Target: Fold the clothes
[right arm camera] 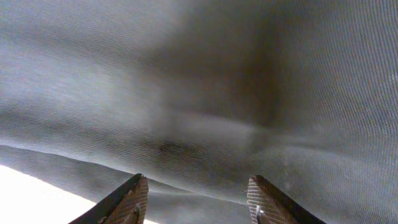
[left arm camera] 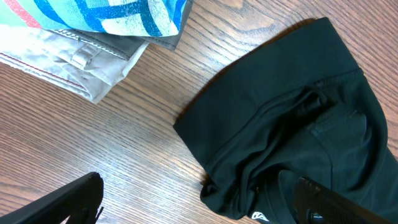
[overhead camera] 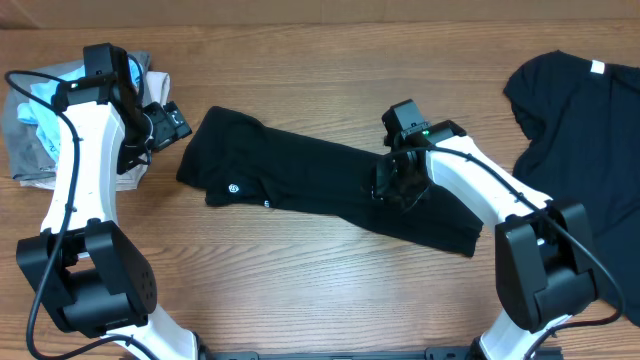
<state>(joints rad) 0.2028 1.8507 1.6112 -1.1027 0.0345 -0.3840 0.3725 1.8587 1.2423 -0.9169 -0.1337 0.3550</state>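
Observation:
A black T-shirt point(overhead camera: 300, 170) lies across the middle of the table as a long, slanting folded strip, with a small round white logo point(overhead camera: 233, 187) near its left end. My left gripper point(overhead camera: 170, 125) hovers wide open just off that left end. In the left wrist view the rumpled shirt end point(left arm camera: 298, 106) lies by the right finger point(left arm camera: 336, 202), and bare wood shows between the jaws. My right gripper point(overhead camera: 400, 180) is low over the strip's right half. Its fingers point(right arm camera: 134, 199) stand apart, and dark fabric point(right arm camera: 199, 93) fills the right wrist view.
A second black T-shirt point(overhead camera: 580, 110) with a white tag lies spread at the far right. A pile of other clothes point(overhead camera: 35, 120) sits at the far left; a blue striped cloth point(left arm camera: 112, 15) lies on a beige garment point(left arm camera: 74, 59).

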